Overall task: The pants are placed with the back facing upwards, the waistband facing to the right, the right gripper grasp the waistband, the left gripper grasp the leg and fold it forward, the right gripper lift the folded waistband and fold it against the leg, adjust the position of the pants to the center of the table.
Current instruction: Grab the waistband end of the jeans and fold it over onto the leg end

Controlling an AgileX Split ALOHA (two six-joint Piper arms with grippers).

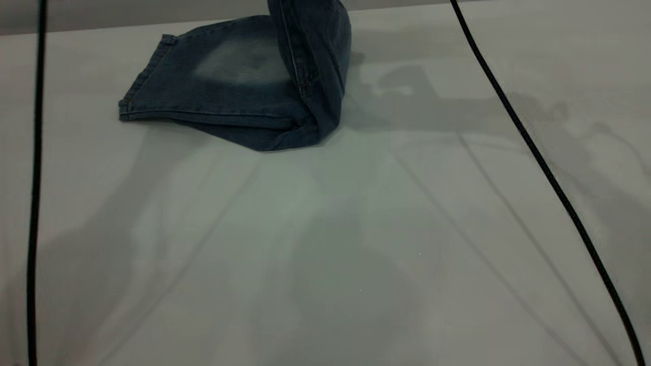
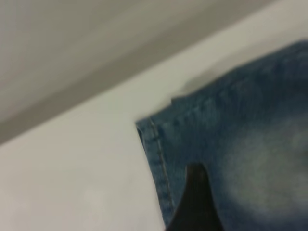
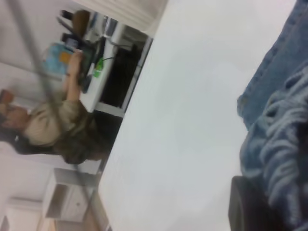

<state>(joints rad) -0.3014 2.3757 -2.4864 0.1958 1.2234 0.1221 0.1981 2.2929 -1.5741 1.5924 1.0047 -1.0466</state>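
The pants (image 1: 229, 86) lie folded lengthwise at the far middle of the table (image 1: 325, 244), the leg hem (image 1: 145, 81) pointing left. Their right part rises steeply and leaves the exterior view at the top. Neither gripper shows in that view. In the right wrist view the ruched waistband (image 3: 284, 144) is bunched against my right gripper (image 3: 250, 209), which is shut on it and holds it up. In the left wrist view my left gripper (image 2: 196, 204) hangs high over the leg (image 2: 250, 159) near its stitched hem (image 2: 159, 154). No print shows on the denim.
Two black cables cross the exterior view, one (image 1: 34, 203) down the left side and one (image 1: 549, 178) slanting down the right. The table's far edge (image 1: 101, 28) runs just behind the pants. Beyond the table, a person (image 3: 53, 120) sits at a desk.
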